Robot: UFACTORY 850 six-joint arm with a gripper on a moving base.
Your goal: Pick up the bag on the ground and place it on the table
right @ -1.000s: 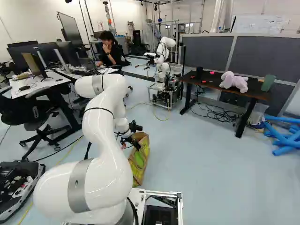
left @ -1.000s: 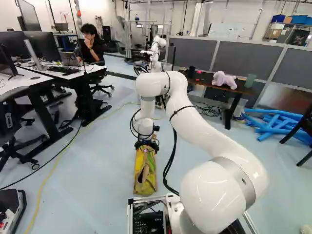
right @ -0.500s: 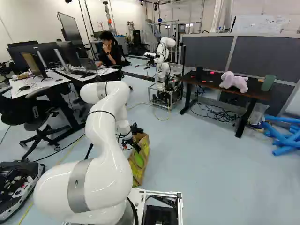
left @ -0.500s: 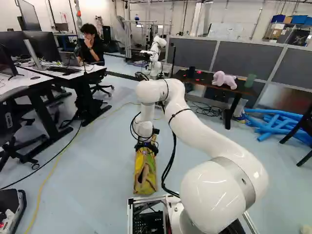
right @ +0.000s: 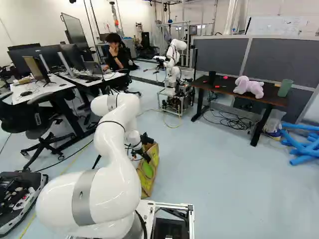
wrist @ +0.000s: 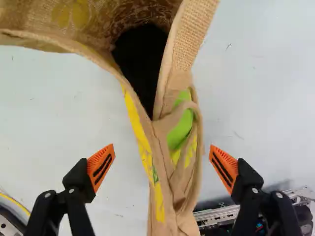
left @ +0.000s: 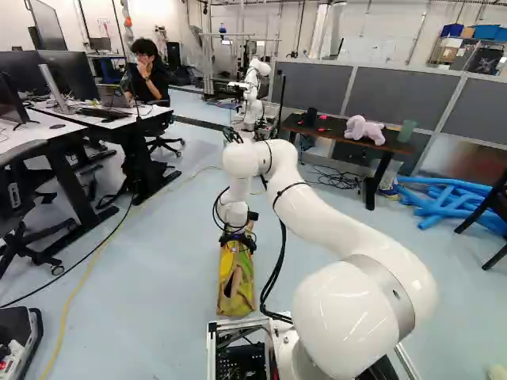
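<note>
Pale blue floor [wrist: 59, 108] carries the yellow-and-tan burlap bag [wrist: 165, 196], its folded side between black, orange-padded fingers [wrist: 101, 168], wide open; best keep it centred, lower slightly, close on doubled cloth.

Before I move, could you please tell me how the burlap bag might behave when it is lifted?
The burlap bag will probably be floppy, as its sides crease and bend inward. Its coarse weave likely won't slip easily between the pads of the hand. Its weight is hard to guess, since the dark mouth hides any contents.
</note>
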